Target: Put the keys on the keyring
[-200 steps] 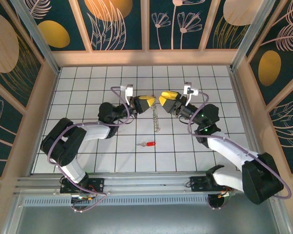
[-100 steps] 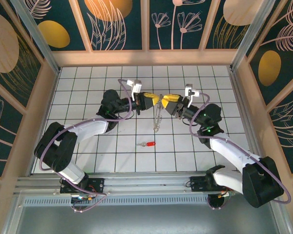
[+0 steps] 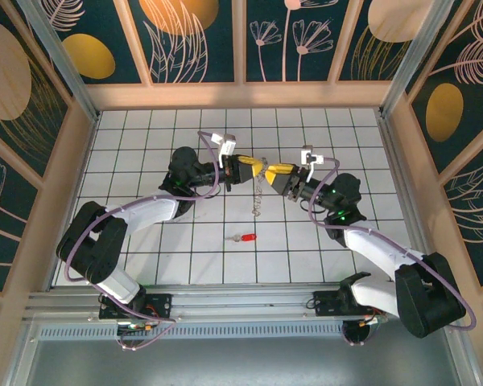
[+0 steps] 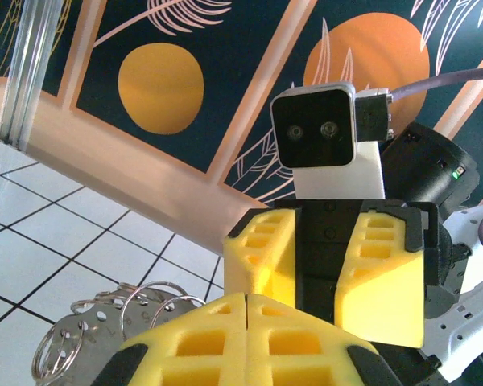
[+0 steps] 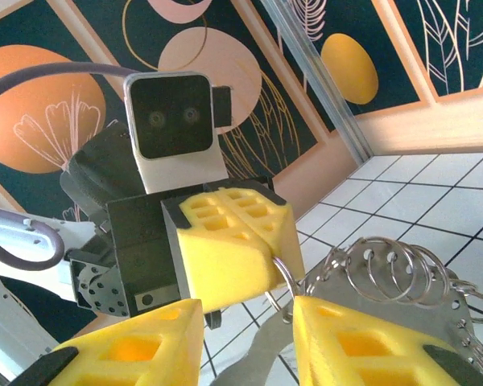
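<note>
My left gripper [image 3: 256, 168] is shut on the top ring of the keyring [image 3: 260, 193], a floppy metal chain of rings and small plates hanging down over the tiles. My right gripper [image 3: 272, 170] faces it tip to tip, open. In the right wrist view the right gripper [image 5: 245, 322] has its jaws apart, and the left gripper [image 5: 267, 241] pinches a ring that sticks out toward the gap; the keyring [image 5: 390, 269] fans out to the right. The left wrist view shows the left gripper [image 4: 247, 310] with pads pressed together and the keyring [image 4: 88, 330] beside them. The red-headed key [image 3: 245, 238] lies on the floor, below both grippers.
White tiled floor [image 3: 145, 137] with wood-framed, patterned walls on three sides. A metal rail [image 3: 225, 299] runs along the near edge by the arm bases. Both arms reach toward the middle of the floor.
The two grippers have come together at the centre. The right jaws have narrowed. The keyring now hangs from the left gripper between them; the key has not moved.
</note>
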`<control>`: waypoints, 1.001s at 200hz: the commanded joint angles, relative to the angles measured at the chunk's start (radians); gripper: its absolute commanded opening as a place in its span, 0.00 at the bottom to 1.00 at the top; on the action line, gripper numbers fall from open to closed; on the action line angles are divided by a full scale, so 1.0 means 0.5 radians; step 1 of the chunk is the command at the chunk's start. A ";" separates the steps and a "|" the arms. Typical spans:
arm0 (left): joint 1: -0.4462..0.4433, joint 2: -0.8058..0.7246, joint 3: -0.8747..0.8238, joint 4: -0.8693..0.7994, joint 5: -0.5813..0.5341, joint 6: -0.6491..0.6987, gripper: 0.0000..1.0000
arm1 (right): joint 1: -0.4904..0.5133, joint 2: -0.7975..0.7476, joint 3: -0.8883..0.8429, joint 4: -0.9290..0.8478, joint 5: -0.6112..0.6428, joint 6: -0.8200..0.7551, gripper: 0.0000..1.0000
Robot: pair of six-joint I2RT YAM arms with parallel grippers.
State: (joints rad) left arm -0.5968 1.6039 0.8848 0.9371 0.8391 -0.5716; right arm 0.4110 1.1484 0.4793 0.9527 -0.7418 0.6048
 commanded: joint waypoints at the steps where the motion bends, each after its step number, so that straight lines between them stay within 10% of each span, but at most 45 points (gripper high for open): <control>1: -0.007 -0.032 0.066 0.053 0.049 0.045 0.00 | -0.020 0.030 -0.023 0.105 -0.038 -0.015 0.34; 200: -0.008 0.013 0.063 0.184 0.079 -0.056 0.00 | 0.016 0.161 0.041 0.317 -0.096 0.076 0.22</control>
State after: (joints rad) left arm -0.5968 1.6058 0.8848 0.9466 0.8562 -0.5838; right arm 0.4076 1.2160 0.4759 1.0485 -0.7677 0.6353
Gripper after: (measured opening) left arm 0.050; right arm 0.228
